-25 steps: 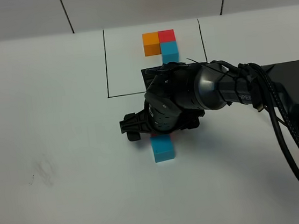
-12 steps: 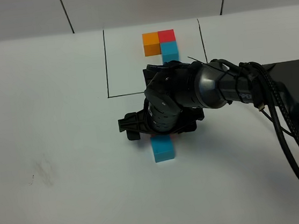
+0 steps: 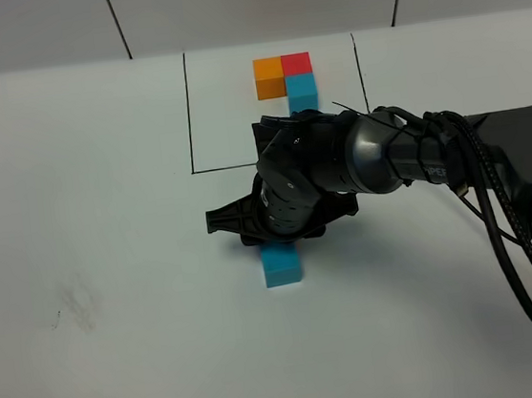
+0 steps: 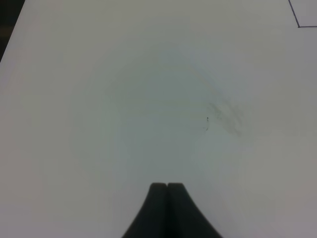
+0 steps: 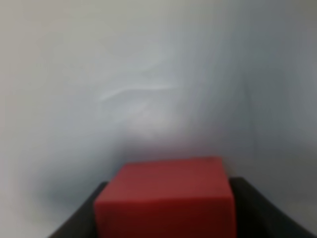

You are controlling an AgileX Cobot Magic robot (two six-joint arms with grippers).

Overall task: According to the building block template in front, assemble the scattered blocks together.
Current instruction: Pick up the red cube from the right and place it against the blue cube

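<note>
We find the right gripper [image 5: 163, 218] closed on the red cube [image 5: 163, 196], with one dark finger [image 5: 79, 223] against each side face, low over the white table [image 3: 91, 180]. In the high view the blue cube [image 3: 281, 264] protrudes from under that arm's wrist, on the side away from the building block template [image 3: 286, 79], which sits inside the drawn black rectangle [image 3: 188, 112]. The left gripper [image 4: 167, 187] has its fingers pressed together above the table.
</note>
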